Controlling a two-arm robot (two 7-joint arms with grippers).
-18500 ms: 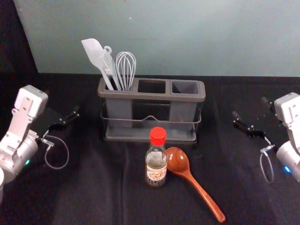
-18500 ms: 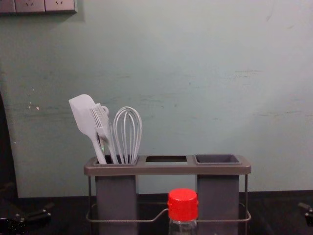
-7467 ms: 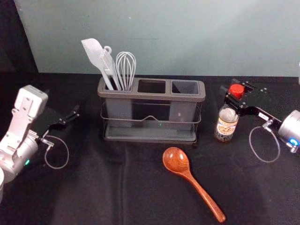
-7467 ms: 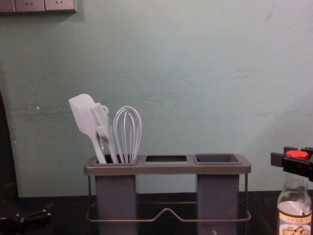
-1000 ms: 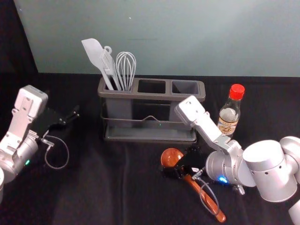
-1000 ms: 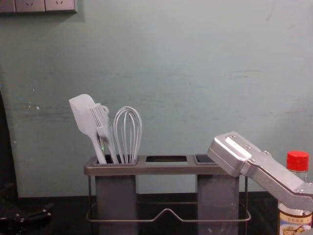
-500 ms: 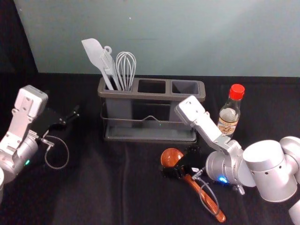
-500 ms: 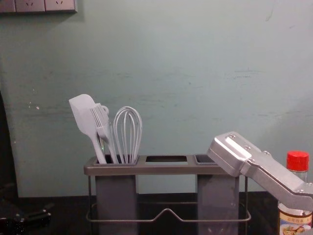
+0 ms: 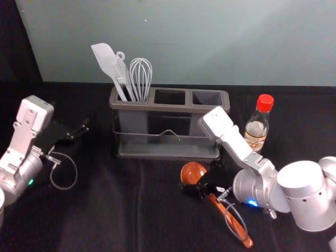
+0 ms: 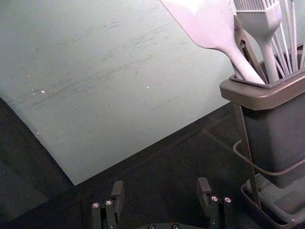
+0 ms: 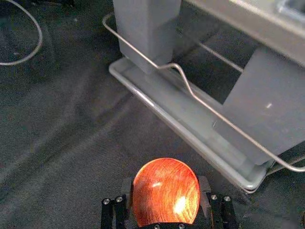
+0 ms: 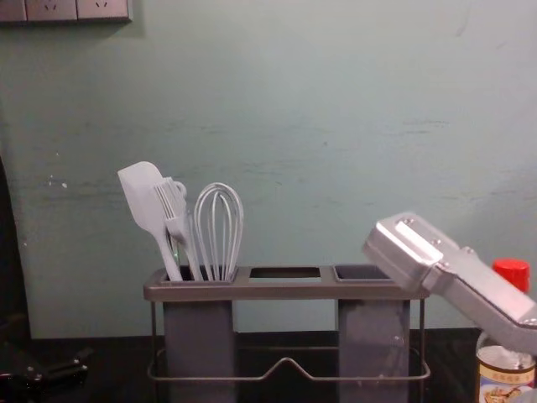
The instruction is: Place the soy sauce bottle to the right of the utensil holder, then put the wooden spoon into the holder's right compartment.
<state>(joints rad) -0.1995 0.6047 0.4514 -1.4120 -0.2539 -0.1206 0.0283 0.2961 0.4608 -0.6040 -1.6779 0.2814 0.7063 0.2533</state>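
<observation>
My right gripper point(image 9: 201, 178) is shut on the wooden spoon point(image 9: 193, 173) where bowl meets handle; the handle runs toward the front right. In the right wrist view the right gripper point(image 11: 166, 191) has its fingers against both sides of the spoon's bowl point(image 11: 166, 191). The utensil holder point(image 9: 169, 107) stands behind, its right compartment point(image 9: 207, 97) empty. Upright to the holder's right is the soy sauce bottle point(image 9: 255, 134), partly behind the right arm in the chest view. My left gripper point(image 9: 70, 116) is parked at the left; in the left wrist view the left gripper point(image 10: 161, 191) is open.
A white spatula point(image 9: 106, 62), a brush and a whisk point(image 9: 140, 79) fill the holder's left compartment. The holder's wire rail point(image 9: 169, 133) and base tray point(image 9: 168, 150) face the spoon. A wall point(image 9: 184, 42) rises behind the table.
The spoon's bowl has shifted slightly along with my right gripper. In the chest view the right arm has shifted a little up and to the right. The left arm is unmoved; the bottle has moved from in front of the holder to its right.
</observation>
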